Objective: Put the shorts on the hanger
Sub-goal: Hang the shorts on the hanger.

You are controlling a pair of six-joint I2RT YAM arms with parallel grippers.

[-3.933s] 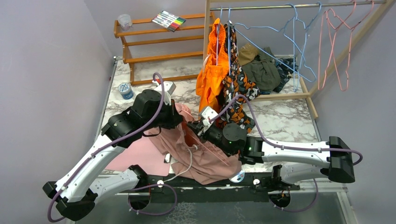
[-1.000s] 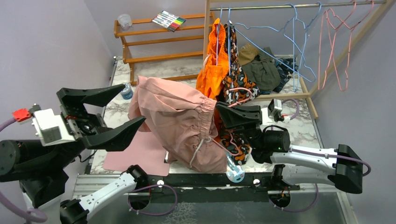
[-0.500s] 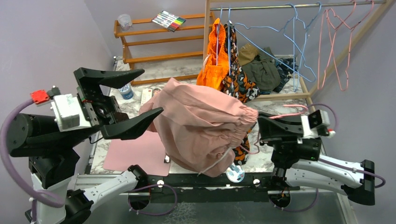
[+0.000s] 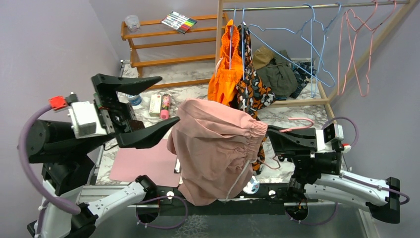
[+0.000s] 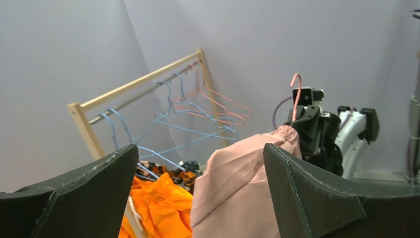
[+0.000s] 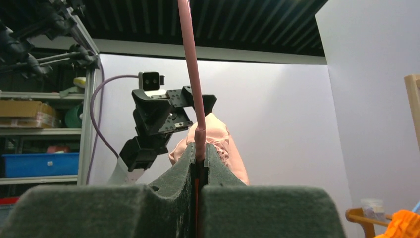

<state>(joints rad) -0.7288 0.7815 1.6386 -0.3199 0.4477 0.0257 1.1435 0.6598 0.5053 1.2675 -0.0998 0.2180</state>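
Pinks and oranges are being set against a marbled bench (image 4: 190, 73).
Dusty pink is being shown by the shorts (image 4: 218, 144), white by their drawstring (image 4: 237, 176), and a brighter pink by the thin wire hanger (image 4: 300, 119). Plain orange is being displayed by one hung garment (image 4: 223, 79), and an orange, black and grey camouflage pattern by its neighbour (image 4: 252, 89). Light blue is being shown by some of the other hangers (image 4: 312, 49), pale pink by the mat (image 4: 138, 163), and white with grey veining by the bench.

Back left, you see a wooden shelf (image 4: 163, 45) carrying markers (image 4: 179, 22) and a cup (image 4: 132, 22). On the rail (image 4: 277, 7) hang an orange garment (image 4: 224, 82), a camouflage garment (image 4: 252, 89) just beside it, and blue hangers (image 4: 311, 49). Dark clothes (image 4: 277, 74) lie heaped under the rail. A pink mat (image 4: 141, 163) lies on the marble table (image 4: 198, 70).
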